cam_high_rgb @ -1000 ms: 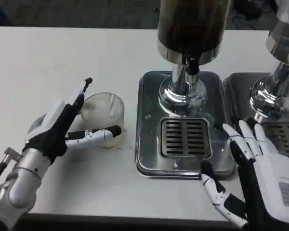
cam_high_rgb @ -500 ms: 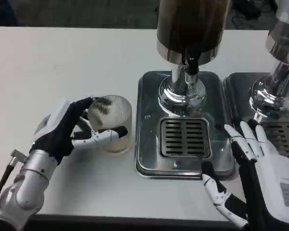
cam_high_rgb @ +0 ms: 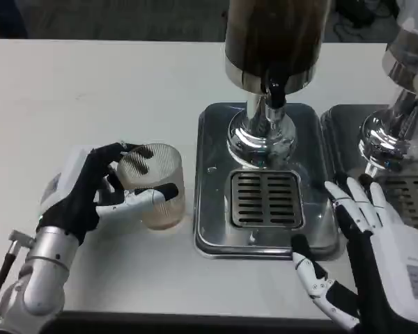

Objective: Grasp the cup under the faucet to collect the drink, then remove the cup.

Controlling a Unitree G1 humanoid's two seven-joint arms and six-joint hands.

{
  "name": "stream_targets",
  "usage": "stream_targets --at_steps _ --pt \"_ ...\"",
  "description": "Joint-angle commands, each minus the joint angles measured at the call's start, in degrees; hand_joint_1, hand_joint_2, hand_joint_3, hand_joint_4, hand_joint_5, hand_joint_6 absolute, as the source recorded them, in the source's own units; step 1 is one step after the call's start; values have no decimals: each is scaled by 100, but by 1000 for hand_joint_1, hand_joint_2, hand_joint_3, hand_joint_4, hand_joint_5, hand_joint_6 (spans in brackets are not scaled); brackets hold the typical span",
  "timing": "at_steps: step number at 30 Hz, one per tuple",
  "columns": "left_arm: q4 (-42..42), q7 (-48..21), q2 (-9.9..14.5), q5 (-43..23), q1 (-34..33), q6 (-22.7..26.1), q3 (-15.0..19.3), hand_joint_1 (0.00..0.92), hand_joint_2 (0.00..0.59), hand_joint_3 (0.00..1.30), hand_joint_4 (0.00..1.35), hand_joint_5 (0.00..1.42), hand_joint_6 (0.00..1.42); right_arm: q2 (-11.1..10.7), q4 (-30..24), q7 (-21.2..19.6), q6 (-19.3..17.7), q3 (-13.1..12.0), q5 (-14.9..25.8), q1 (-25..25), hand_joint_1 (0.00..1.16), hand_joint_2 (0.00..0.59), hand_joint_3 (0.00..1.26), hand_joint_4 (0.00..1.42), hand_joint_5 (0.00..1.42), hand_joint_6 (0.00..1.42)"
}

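Wrapping around a clear ribbed cup (cam_high_rgb: 153, 182), the left hand (cam_high_rgb: 90, 191) is seen at the left of the white surface (cam_high_rgb: 90, 83). The cup is gripped at mid-height, with the thumb across its front and the dark fingers (cam_high_rgb: 118, 154) curled round the far side near the rim. The cup stands upright just left of a steel drip tray (cam_high_rgb: 212, 139), not yet on the slotted grate (cam_high_rgb: 266, 200) and not yet under the faucet (cam_high_rgb: 274, 94). Whether the cup is lifted or resting on the surface cannot be told. A brownish tint is visible low in the cup; whether that is liquid cannot be told.

The right hand (cam_high_rgb: 376, 257) is held open at the lower right, fingers spread, beside the tray's front corner and holding nothing. A second dispenser (cam_high_rgb: 397, 118) is seen at the right edge.

The cup is judged to be thin, light plastic, stiff enough to hold but easily crushed if squeezed hard. Its ribbed wall should give some purchase, though it may turn slippery when wet. A hold round the middle of the wall is judged best, kept upright, since the cup will grow heavier once filled.
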Motion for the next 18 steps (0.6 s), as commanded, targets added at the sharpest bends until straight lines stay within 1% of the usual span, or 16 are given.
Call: stream_targets --at_steps 1,5,11,15,18 --pt "-183 289 118 121 58 -226 -10 638 0 749 814 1048 1290 -10 -9 15 -43 15 69 -7 399 438 193 76 4 72" --pt "-330 448 232 213 91 -412 2 643 0 760 839 1063 1323 -10 -20 -4 -50 32 85 2 398 438 190 76 4 69" --pt "-652 586 471 294 115 -812 83 655 0 776 861 1064 1331 0 -21 -18 -50 48 111 4 397 439 188 76 4 66" --pt "-811 519 551 275 115 -954 100 658 0 783 861 1075 1335 16 10 -38 -54 66 137 -23 396 438 188 76 4 68" --pt "-912 454 563 293 95 -987 74 659 0 793 871 1076 1339 28 15 -59 -57 81 153 -27 395 438 188 76 4 72"
